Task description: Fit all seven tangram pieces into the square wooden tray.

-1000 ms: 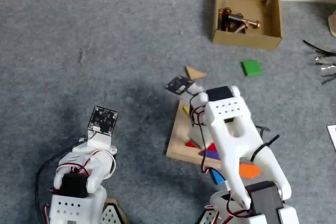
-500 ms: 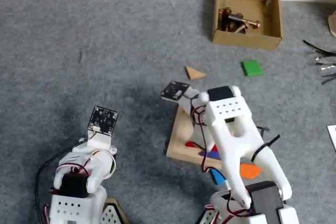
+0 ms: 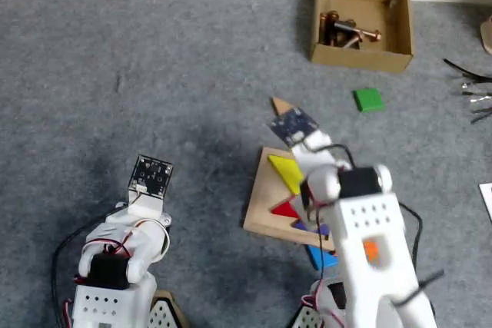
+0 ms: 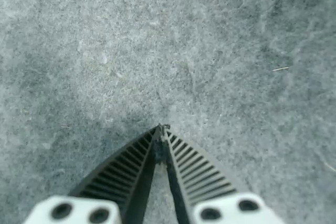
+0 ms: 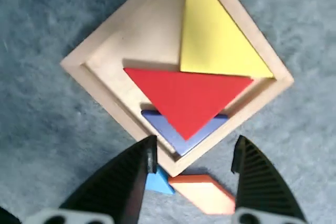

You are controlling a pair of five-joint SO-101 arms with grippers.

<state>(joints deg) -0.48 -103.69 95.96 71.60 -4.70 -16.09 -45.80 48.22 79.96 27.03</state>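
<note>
The square wooden tray [image 5: 142, 40] holds a yellow triangle [image 5: 218, 40] and a red triangle [image 5: 186, 98], with a purple piece [image 5: 178, 132] partly under the red one. Just outside the tray's near corner lie a blue piece [image 5: 157, 182] and an orange parallelogram [image 5: 205, 192]. My right gripper [image 5: 194, 156] hangs open above that corner, holding nothing. In the high view the tray [image 3: 261, 190] lies under the right arm; a tan triangle [image 3: 281, 104] and a green square [image 3: 368, 99] lie on the carpet beyond it. My left gripper [image 4: 160, 132] is shut over bare carpet.
A cardboard box [image 3: 360, 21] with metal parts stands at the back right. Cables [image 3: 469, 86] lie at the right edge. The left arm [image 3: 115, 259] stays at the front left on the grey carpet.
The right arm has drawn back and its wrist has swung right, from the tray's left side to above its near corner. The yellow triangle now shows uncovered in the tray. The left arm is unmoved.
</note>
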